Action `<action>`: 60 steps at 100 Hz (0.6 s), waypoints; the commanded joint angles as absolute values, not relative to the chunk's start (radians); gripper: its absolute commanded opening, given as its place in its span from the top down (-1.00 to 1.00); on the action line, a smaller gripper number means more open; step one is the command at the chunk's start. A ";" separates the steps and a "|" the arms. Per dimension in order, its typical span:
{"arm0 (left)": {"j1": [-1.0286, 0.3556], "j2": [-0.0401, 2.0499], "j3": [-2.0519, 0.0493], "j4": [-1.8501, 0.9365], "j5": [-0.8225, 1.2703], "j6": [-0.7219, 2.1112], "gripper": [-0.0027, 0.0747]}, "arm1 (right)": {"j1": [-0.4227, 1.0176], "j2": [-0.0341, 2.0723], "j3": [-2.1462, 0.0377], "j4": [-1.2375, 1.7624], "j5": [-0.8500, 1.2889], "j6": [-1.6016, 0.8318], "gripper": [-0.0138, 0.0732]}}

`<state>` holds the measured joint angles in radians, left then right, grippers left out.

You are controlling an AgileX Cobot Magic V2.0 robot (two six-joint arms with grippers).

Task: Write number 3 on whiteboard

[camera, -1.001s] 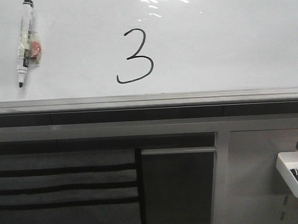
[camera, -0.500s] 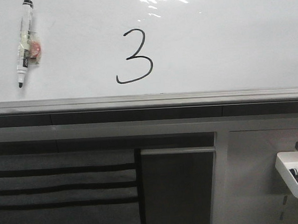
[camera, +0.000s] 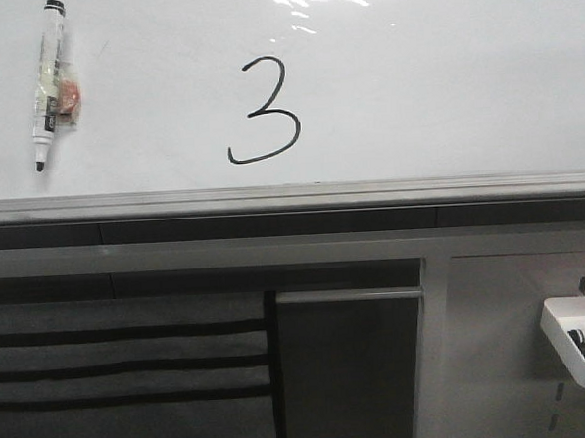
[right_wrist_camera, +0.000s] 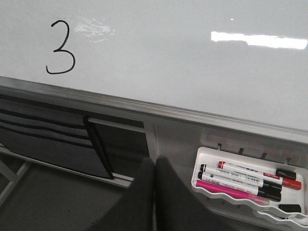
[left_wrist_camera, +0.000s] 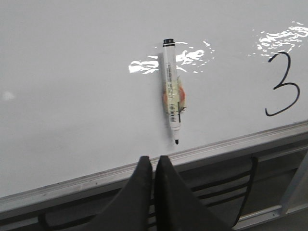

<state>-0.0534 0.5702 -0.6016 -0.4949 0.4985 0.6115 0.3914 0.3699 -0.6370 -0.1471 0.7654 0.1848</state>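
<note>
A thin black number 3 [camera: 263, 111] with a long curled lower tail is drawn on the glossy whiteboard [camera: 443, 93]; it also shows in the left wrist view [left_wrist_camera: 284, 84] and the right wrist view [right_wrist_camera: 60, 47]. A white marker pen [camera: 48, 83] with its black tip down sticks to the whiteboard at the far left, also in the left wrist view [left_wrist_camera: 172, 98]. My left gripper [left_wrist_camera: 154, 160] is shut and empty, below the marker at the whiteboard's grey rail [left_wrist_camera: 96, 175]. My right gripper [right_wrist_camera: 154, 162] is shut and empty, below the rail. Neither gripper shows in the front view.
A white marker tray [right_wrist_camera: 240, 185] with red, black and pink markers hangs on the grey pegboard panel [camera: 495, 346] at the lower right, also in the front view [camera: 579, 341]. Grey slatted panels [camera: 124, 365] sit under the rail on the left.
The front view has barely changed; the tray sits at the same height in the frame. The 3 and the marker have not moved.
</note>
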 commanded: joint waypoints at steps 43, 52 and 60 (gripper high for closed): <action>-0.053 0.026 -0.281 -0.418 0.212 0.430 0.98 | 0.385 0.380 -0.660 -0.156 0.693 0.184 0.85; -0.053 0.004 -0.222 -0.224 0.185 0.185 0.98 | 0.385 0.380 -0.660 -0.156 0.693 0.184 0.85; -0.063 -0.004 -0.177 -0.042 0.155 0.000 0.98 | 0.385 0.380 -0.660 -0.156 0.693 0.184 0.85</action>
